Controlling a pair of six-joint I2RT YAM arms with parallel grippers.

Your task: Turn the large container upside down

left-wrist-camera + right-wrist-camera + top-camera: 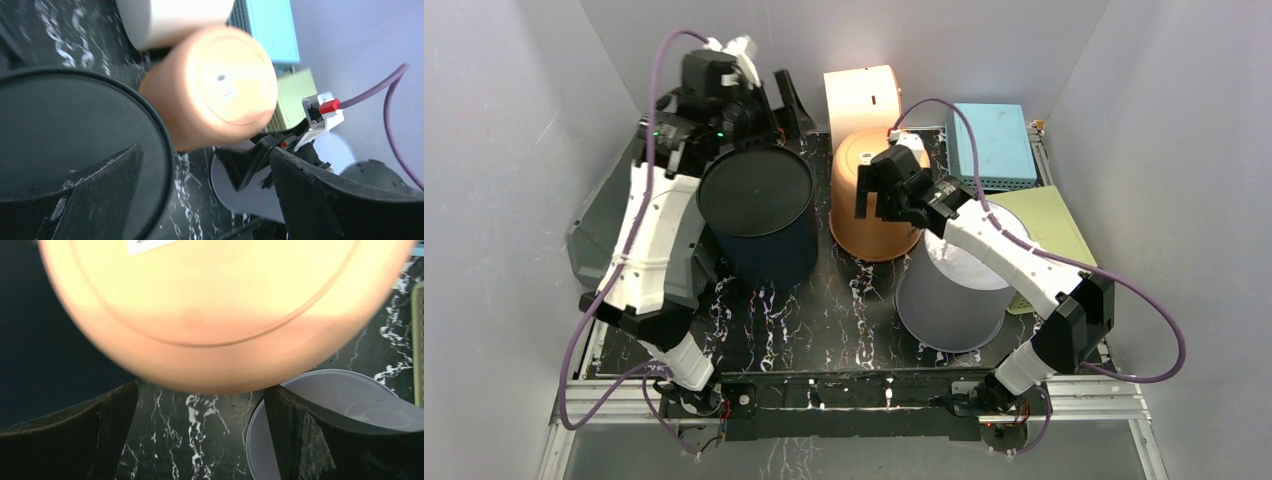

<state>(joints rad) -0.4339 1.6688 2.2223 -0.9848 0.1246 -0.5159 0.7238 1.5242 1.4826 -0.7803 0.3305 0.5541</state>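
Observation:
Three big containers stand base-up on the black marbled table (824, 310): a dark navy one (756, 190) on the left, an orange one (849, 215) in the middle and a grey one (954, 290) on the right. My left gripper (769, 110) is open and empty above the far edge of the navy container (65, 130). My right gripper (871, 195) is open and empty just above the near edge of the orange container (220, 300), which carries a small label on its base (230, 80). In the right wrist view the grey container (350, 405) lies under my right finger.
A cream container (862, 92) lies at the back behind the orange one. A light blue box (994, 145) and a green pad (1049, 225) sit at the back right. White walls close in on both sides.

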